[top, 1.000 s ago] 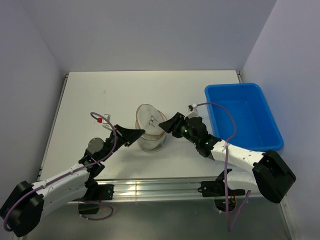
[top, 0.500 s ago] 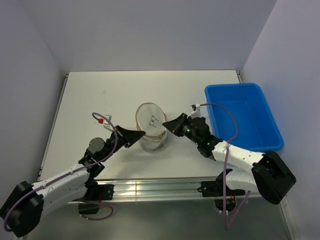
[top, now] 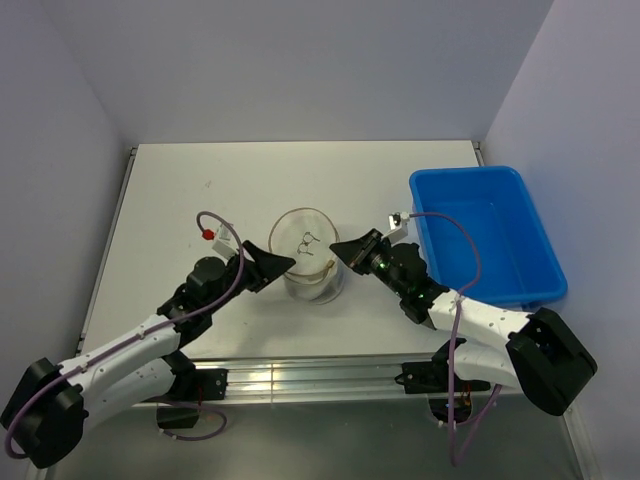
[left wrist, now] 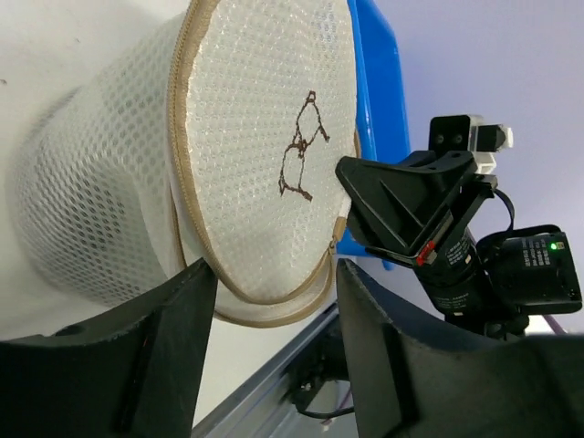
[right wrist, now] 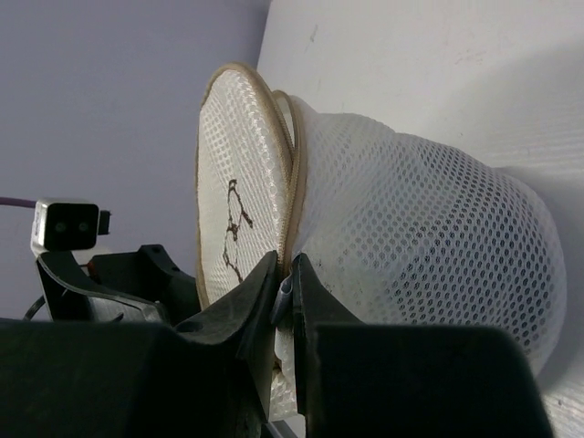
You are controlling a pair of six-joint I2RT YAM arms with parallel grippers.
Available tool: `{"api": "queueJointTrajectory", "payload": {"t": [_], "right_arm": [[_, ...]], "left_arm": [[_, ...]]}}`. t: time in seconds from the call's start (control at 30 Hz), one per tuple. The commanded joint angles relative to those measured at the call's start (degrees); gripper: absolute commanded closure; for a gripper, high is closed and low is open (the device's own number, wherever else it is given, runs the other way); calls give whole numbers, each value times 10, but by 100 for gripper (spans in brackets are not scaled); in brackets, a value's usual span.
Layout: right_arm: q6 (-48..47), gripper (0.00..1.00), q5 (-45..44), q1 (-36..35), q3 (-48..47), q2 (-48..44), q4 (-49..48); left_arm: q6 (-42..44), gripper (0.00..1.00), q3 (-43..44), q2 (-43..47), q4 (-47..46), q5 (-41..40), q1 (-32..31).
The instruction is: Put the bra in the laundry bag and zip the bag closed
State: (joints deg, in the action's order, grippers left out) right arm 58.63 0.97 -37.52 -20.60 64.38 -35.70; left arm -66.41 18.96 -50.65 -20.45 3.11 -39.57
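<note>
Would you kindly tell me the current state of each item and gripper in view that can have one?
laundry bag: standing upright, lid on top.
zip: partly open, a gap between lid and body beside the pull.
zip pull: pinched by the right gripper.
right gripper: shut on the zip pull.
left gripper: open, fingers astride the bag's rim.
blue bin: upright, nothing seen inside.

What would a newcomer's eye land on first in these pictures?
The round cream-white mesh drum pouch in the middle of the white table, flanked by the left hand and the right hand, which pinches its tan zip rim. Then the bright blue plastic bin at the right edge.
</note>
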Motion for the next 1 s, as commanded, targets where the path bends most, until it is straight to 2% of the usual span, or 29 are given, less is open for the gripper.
{"api": "queueJointTrajectory", "payload": {"t": [0.0,0.03,0.07,0.13,0.17,0.27,0.43,0.53,0.63,0.67,0.77,0.83,0.87,0.97], "right_arm": [[-8,100,-26,-4,9,4,-95],[-8,100,-29,-4,9,10,-105],[-8,100,-30,-4,8,14,-123],[-6,100,-31,-4,3,22,-130],[-7,100,-31,-4,-1,24,-131],[-6,100,-27,-5,-5,28,-133],[-11,100,-32,-4,-10,19,-102],[-18,100,-33,-5,-19,16,-75],[-19,100,-33,-5,-19,13,-69],[-20,100,-33,-5,-20,11,-67],[-24,100,-36,-5,-23,7,-53],[-26,100,-38,-5,-23,6,-49],[-25,100,-40,-5,-23,6,-48],[-22,100,-42,-4,-23,7,-47]], "left_arm": [[52,41,60,38,86,-28,-3],[62,44,70,45,113,-28,-4],[80,57,87,60,161,-31,-7],[100,73,106,70,206,-65,-18],[118,86,128,74,235,-78,-25],[155,98,182,58,277,-123,-71],[208,100,286,-26,345,-231,-190],[189,99,310,-51,384,-312,-235],[136,74,270,-8,392,-351,-237],[114,61,247,24,393,-362,-237],[87,45,225,68,405,-392,-237],[94,52,227,78,415,-399,-237],[106,68,234,78,415,-398,-237],[128,85,255,65,418,-391,-243]]}}
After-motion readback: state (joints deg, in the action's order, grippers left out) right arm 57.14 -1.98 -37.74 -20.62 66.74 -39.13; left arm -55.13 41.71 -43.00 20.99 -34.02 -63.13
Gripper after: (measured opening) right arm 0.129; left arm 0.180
